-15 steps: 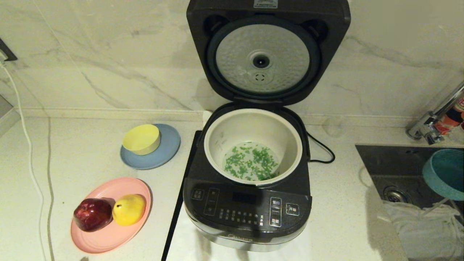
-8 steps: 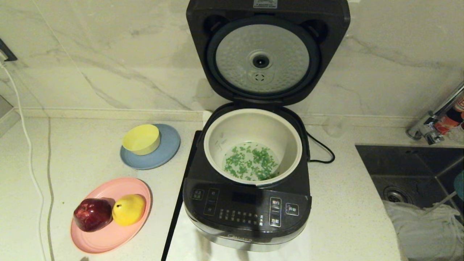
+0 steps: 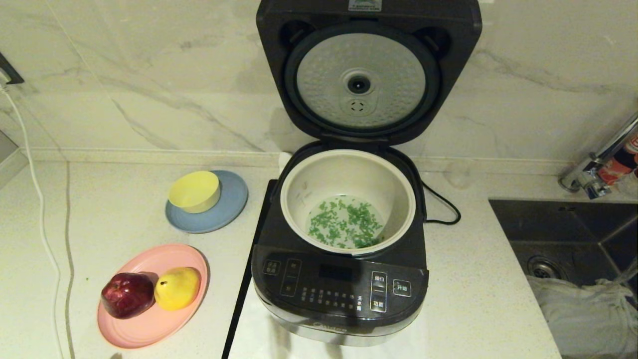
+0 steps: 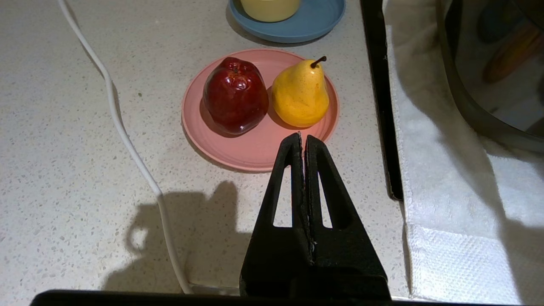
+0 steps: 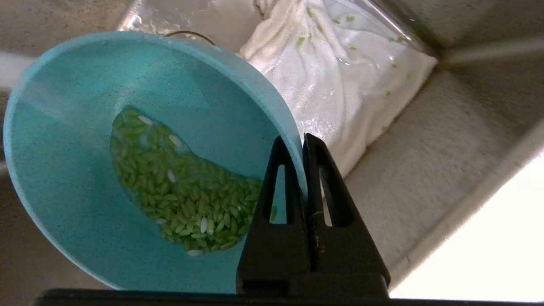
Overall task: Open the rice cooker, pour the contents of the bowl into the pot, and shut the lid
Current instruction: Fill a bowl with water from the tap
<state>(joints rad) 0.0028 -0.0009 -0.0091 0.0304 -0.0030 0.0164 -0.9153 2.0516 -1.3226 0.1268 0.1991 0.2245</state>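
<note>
The rice cooker [image 3: 339,289] stands open mid-counter, its lid [image 3: 366,75] raised against the wall with the dimpled silver disc showing. Green contents [image 3: 345,223] lie on the bottom of the cream pot [image 3: 299,192]. The teal bowl [image 5: 63,178] is out of the head view; in the right wrist view it hangs tilted over the sink, still holding green and white grains [image 5: 178,191]. My right gripper [image 5: 297,142] is shut on the bowl's rim. My left gripper [image 4: 302,138] is shut on nothing, low over the counter near the pink plate.
A pink plate [image 3: 129,329] carries a red apple [image 3: 128,294] and a yellow pear [image 3: 177,287]. A yellow bowl [image 3: 194,191] sits on a grey-blue plate [image 3: 234,204]. The sink [image 3: 563,234] at the right holds a white cloth [image 3: 583,314], and a white towel [image 4: 446,178] lies under the cooker.
The teal bowl, seen at the right edge over the sink one second ago, has slid rightward out of the head view. The cooker and left arm have not moved.
</note>
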